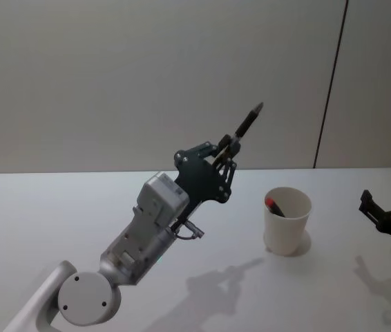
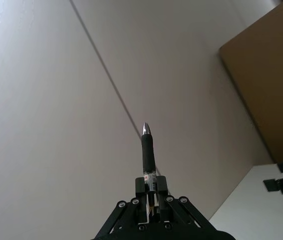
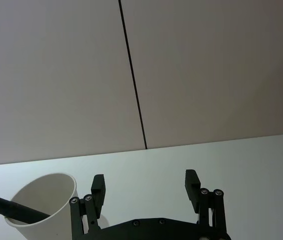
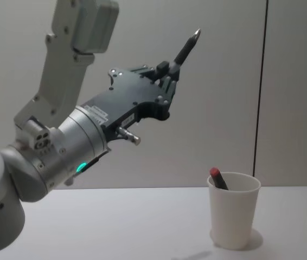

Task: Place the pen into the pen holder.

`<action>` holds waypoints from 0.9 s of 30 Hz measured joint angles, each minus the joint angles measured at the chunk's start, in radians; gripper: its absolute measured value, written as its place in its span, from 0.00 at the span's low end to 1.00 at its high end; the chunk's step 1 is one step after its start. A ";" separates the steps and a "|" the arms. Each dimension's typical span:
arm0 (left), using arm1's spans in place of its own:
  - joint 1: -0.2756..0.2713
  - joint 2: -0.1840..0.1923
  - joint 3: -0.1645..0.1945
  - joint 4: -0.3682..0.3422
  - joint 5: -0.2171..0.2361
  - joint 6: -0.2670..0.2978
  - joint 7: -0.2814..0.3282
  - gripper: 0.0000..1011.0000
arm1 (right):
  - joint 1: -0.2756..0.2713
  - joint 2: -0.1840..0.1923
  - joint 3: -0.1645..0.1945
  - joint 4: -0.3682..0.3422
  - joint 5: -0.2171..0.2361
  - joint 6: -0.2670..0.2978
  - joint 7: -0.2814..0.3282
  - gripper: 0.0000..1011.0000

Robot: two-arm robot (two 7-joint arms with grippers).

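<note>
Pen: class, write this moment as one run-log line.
left claw: shut on pen, aloft, tip up | pen holder: upright, contains red-capped pen | right claw: open, idle at right

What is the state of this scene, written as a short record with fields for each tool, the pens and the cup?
left tool: high above the table, shut on the black pen
black pen: tip pointing up and away from the robot, higher than the paper cup and to its left, not over it
paper cup: upright on the table
cup contents: one red-capped pen, leaning on the rim
right tool: open, low by the table, right of the cup, holding nothing
</note>
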 joint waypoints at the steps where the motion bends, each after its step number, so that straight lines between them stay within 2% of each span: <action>1: -0.003 0.000 0.000 0.004 -0.004 -0.018 -0.015 0.13 | 0.000 0.000 0.000 0.000 0.000 0.000 0.000 0.99; 11: -0.053 -0.007 -0.005 0.081 -0.074 -0.210 -0.205 0.13 | -0.007 0.004 0.001 -0.013 0.004 -0.003 0.031 0.99; 16: -0.084 -0.013 -0.005 0.123 -0.131 -0.297 -0.320 0.13 | -0.017 0.011 0.002 -0.034 0.015 -0.005 0.079 0.99; 19: -0.099 -0.016 -0.004 0.141 -0.159 -0.331 -0.371 0.13 | -0.024 0.016 0.003 -0.050 0.025 -0.006 0.113 0.99; 20: -0.107 -0.018 -0.002 0.154 -0.180 -0.356 -0.408 0.13 | -0.026 0.017 0.004 -0.054 0.027 -0.006 0.122 0.99; 27: -0.138 -0.025 0.003 0.193 -0.247 -0.427 -0.526 0.13 | -0.042 0.030 0.008 -0.097 0.061 -0.006 0.206 0.99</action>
